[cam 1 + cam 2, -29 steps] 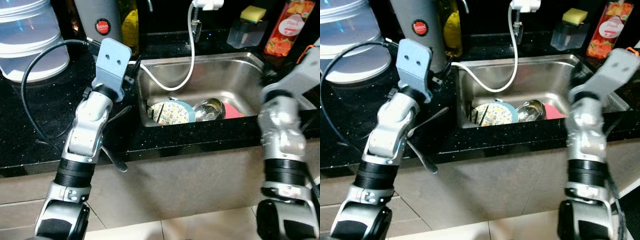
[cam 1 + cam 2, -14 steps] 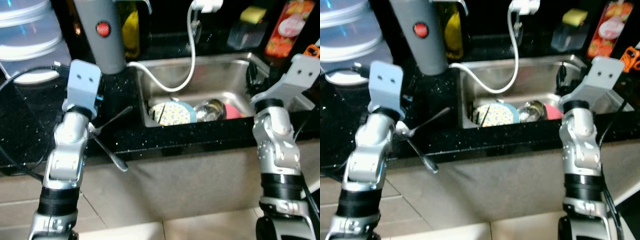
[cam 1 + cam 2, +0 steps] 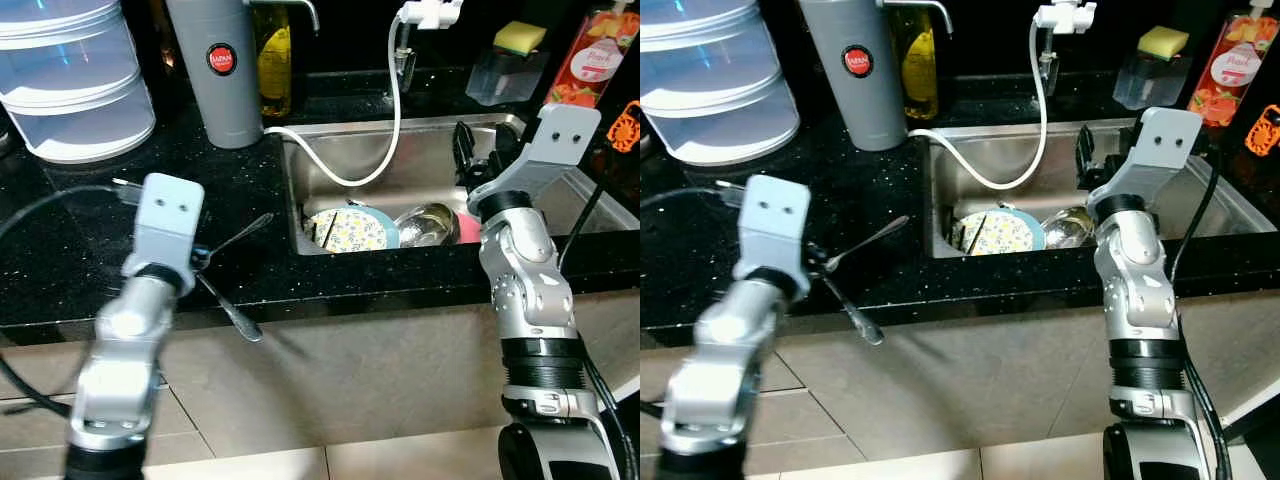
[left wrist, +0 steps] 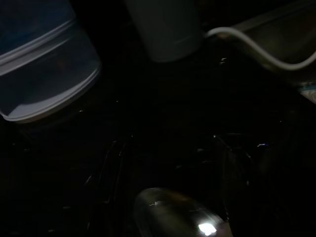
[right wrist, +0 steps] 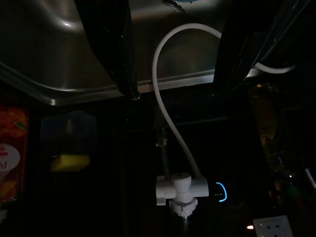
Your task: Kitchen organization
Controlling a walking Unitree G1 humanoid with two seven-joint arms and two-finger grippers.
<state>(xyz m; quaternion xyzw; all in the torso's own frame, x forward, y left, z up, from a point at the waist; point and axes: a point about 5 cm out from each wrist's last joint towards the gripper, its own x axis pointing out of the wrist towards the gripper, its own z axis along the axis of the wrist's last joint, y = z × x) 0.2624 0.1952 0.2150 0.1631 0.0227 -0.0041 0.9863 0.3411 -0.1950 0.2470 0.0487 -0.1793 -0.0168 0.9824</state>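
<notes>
- My right gripper (image 5: 173,59) hangs over the sink (image 3: 520,125), fingers spread wide, holding nothing.
- Left gripper (image 3: 205,265) at the counter's front edge (image 3: 330,295); I can't tell its grip.
- Floral plate (image 3: 350,228) lies in the basin.

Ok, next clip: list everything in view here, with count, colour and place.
Sink: one, steel, set in the black counter.
Patterned plate: one, in the sink.
Metal bowl: one, beside that plate.
Pink dish: one, in the sink.
White hose: one, looping into the sink.
Grey flask: one, left of the sink.
Clear containers: stacked, counter's far left.
Sponge: one, yellow, behind the sink.
Red pouch: one, far right.
Spoon: one, at the left gripper.
Right gripper: open, above the sink.
</notes>
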